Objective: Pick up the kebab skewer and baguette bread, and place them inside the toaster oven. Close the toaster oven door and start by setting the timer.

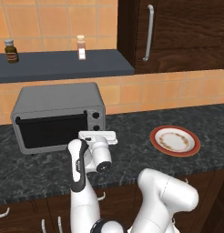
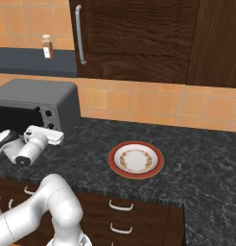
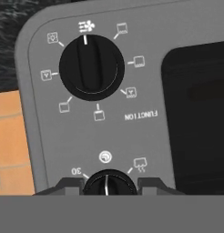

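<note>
This is a home kitchen, rendered rather than real. A dark speckled stone table (image 1: pixel 50 168) runs along a wall of orange-tan square tiles (image 1: pixel 132 93), with dark wood drawers and white curved pulls (image 2: pixel 121 206) beneath it. Above hang dark brown wooden cupboards with a long silver bar handle (image 1: pixel 149 32). A dark grey wall shelf (image 1: pixel 63 63) carries a small grey-lidded brown jar (image 1: pixel 11 50) and a pale spice shaker (image 1: pixel 81 48). On the table stand a grey metal box toaster oven (image 1: pixel 59 116) with a dark glass door (image 1: pixel 50 129) and black knobs, and a round red-rimmed white plate (image 1: pixel 174 141) with an orange patterned ring.
</note>
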